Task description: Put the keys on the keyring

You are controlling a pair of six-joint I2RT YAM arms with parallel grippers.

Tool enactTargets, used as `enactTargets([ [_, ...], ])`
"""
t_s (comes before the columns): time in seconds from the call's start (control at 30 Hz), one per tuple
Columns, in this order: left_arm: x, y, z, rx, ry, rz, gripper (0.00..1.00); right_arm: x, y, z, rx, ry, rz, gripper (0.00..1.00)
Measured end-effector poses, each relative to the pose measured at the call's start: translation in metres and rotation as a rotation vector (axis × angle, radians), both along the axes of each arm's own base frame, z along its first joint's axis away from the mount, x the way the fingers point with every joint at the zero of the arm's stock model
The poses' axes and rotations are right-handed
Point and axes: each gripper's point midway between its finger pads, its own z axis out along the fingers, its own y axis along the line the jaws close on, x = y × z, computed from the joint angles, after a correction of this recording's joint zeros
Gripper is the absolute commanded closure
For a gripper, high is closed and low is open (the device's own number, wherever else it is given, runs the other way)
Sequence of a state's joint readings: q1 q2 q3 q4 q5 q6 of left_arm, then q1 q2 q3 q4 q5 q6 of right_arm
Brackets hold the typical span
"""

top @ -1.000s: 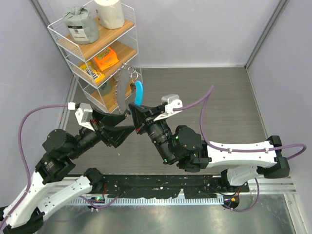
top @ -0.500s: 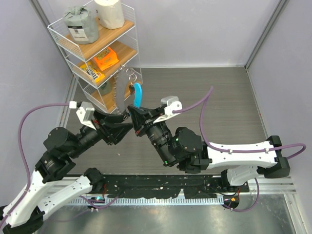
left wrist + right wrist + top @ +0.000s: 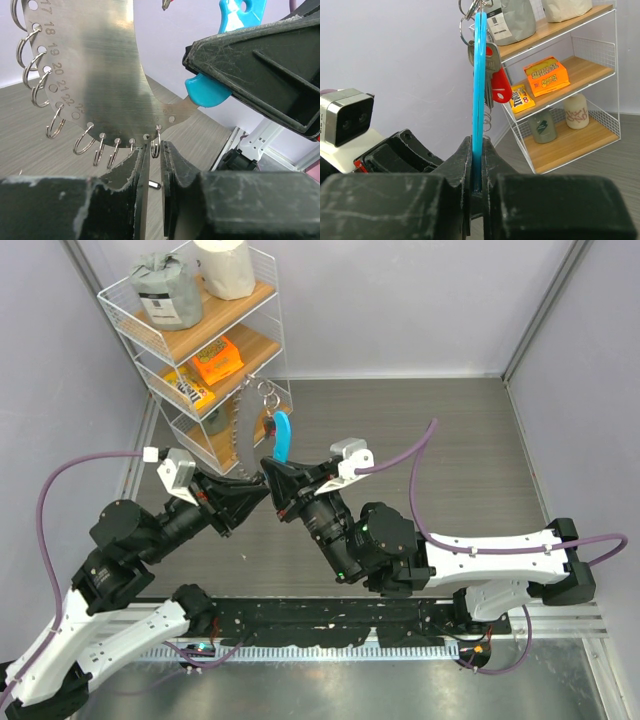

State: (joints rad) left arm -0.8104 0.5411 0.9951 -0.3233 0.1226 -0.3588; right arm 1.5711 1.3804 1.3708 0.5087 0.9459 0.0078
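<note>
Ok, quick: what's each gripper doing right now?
Left gripper: nearly closed around a small ring on the metal plate; whether it grips cannot be told.
Right gripper: closed, holding the keyring's blue tag.

High rear view over the table (image 3: 430, 440); two close wrist views along their fingers (image 3: 125, 175), blue tag (image 3: 283, 435) common to all.

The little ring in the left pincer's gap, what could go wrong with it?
1. The little ring is thin and sits only at the tips of the left pincer, so it might slip out.
2. It hangs from the metal plate; a pull could drag the plate along.
3. The right pincer holds just one end of the blue tag, which may twist.
</note>
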Motion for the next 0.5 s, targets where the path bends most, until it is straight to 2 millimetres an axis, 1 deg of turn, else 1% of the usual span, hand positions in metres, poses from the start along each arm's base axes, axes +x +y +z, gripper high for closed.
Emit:
enactTargets([
  [0.07,-0.0001,0.0003,-0.0002,0.002,0.000,0.001,0.87,-0.0008,0.0004,0.0001,0.000,0.000,0.003,0.94],
  [0.13,0.0000,0.0003,-0.0004,0.003,0.001,0.001,0.99,-0.0017,0.0006,0.0002,0.000,-0.001,0.004,0.94],
  [0.17,-0.0001,0.0003,-0.0004,0.002,0.002,0.001,1.00,-0.0019,0.0007,0.0001,-0.001,-0.002,0.005,0.94],
  [0.5,-0.0008,0.0009,0.0001,0.003,-0.003,0.000,1.00,-0.0026,0.0011,-0.0009,0.001,-0.002,0.007,0.94],
])
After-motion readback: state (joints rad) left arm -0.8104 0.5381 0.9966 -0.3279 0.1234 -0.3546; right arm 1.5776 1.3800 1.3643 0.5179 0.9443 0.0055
